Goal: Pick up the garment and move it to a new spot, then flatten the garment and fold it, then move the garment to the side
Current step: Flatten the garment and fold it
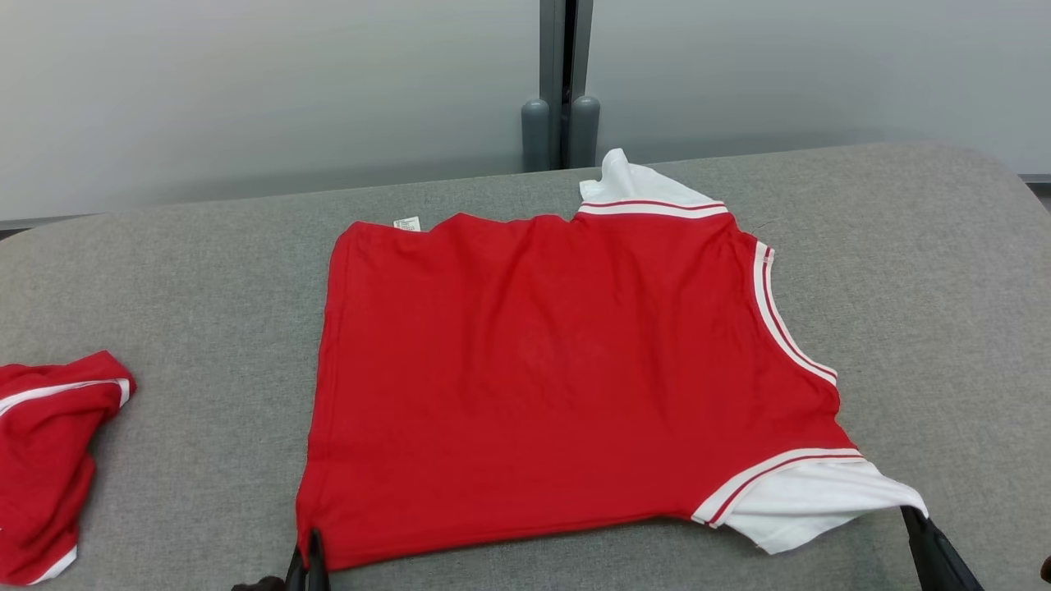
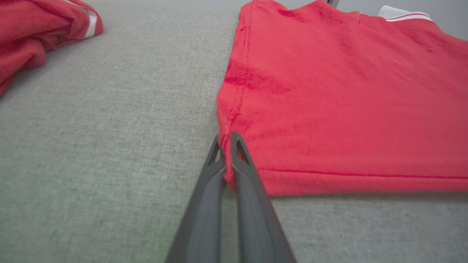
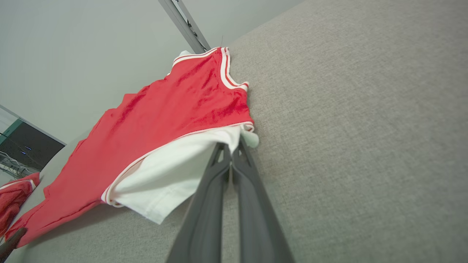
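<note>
Far left of the grey surface (image 1: 205,271), a second red piece (image 1: 49,460) with white trim is lying bunched up, well apart from the garment. Next, the left gripper (image 2: 225,141) is sitting low at the near left corner of the garment (image 1: 542,369). Its fingers (image 2: 204,204) are clenched together, pinching the red hem corner, and the cloth is puckering at the tips.

The garment is lying spread mostly flat in the middle of the surface. It is turned sideways, with the hem facing left and the sleeves facing right. A small white label (image 1: 406,223) is poking out at the far left corner. Faint creases are running across the red body.

A far sleeve (image 1: 624,185), white with a red-and-white band, is sticking out past the back edge, its tip lifting a little. Striped trim is curving along the right edge between the sleeves. A near sleeve (image 1: 821,501), also white, is stretching toward the lower right.

The right gripper (image 3: 230,148) is at the tip of that sleeve, its dark fingers pressed tight and grasping the white cloth. In the right wrist view the sleeve is hanging slightly off the surface, throwing a shadow under it.

A pale wall (image 1: 246,98) is standing behind, with a grey post (image 1: 562,82) rising at the back middle.
</note>
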### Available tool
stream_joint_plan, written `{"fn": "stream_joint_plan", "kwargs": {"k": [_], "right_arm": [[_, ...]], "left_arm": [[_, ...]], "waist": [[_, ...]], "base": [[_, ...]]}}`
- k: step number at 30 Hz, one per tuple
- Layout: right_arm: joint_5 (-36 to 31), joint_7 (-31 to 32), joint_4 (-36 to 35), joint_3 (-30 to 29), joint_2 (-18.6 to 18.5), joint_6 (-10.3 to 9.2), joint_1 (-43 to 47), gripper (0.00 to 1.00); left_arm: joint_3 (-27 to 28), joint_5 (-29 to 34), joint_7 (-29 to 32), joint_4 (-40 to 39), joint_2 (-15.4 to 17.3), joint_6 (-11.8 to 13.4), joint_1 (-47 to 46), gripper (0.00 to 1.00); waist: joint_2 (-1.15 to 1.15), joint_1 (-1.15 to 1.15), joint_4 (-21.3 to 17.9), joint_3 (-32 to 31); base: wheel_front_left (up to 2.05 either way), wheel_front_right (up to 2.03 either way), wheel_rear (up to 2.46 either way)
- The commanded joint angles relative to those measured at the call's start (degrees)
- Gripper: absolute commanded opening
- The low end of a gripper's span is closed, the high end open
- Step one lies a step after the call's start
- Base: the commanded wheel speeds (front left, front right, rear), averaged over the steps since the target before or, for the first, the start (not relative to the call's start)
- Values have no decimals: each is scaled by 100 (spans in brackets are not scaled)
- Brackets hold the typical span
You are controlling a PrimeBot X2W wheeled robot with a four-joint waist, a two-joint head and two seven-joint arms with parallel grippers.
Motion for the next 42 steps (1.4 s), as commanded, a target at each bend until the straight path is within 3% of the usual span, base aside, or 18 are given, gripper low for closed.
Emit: {"fn": "stream_joint_plan", "kwargs": {"k": [1,12,24,38,39,40,41,42], "right_arm": [[35,-21,-95,-59,0,-6,-55,0],[118,-20,-261,-112,-2,-3,-1027,0],[34,-20,783,424,-154,-3,-2611,0],[-148,-20,1594,596,-130,-3,-3583,0],[-260,-20,1621,575,-123,-3,-3622,37],[-394,-20,1629,549,-91,-3,-3643,100],[-593,-20,1575,511,-85,-3,-3669,100],[-794,-20,1510,459,-70,-3,-3676,100]], "left_arm": [[-4,32,-28,-176,23,-38,-104,0],[-126,176,-27,-654,18,-105,-903,0],[-519,20,-27,277,18,177,-2095,0],[-637,-179,-28,1074,17,363,-2901,0],[-626,-169,-28,1067,16,418,-2930,0],[-614,-133,-27,1011,17,451,-2956,23],[-591,-123,-27,951,17,495,-2955,87],[-557,-69,-28,797,17,557,-2959,100]], "waist": [[0,1,31,14],[0,1,39,289],[0,1,109,717],[0,1,135,1178],[0,1,131,1195],[0,1,130,1211],[0,1,130,1222],[0,1,130,1227]], "base": [[0,0,0],[0,0,0],[0,0,0],[0,0,0],[0,0,0],[0,0,0],[0,0,0],[0,0,0]]}}
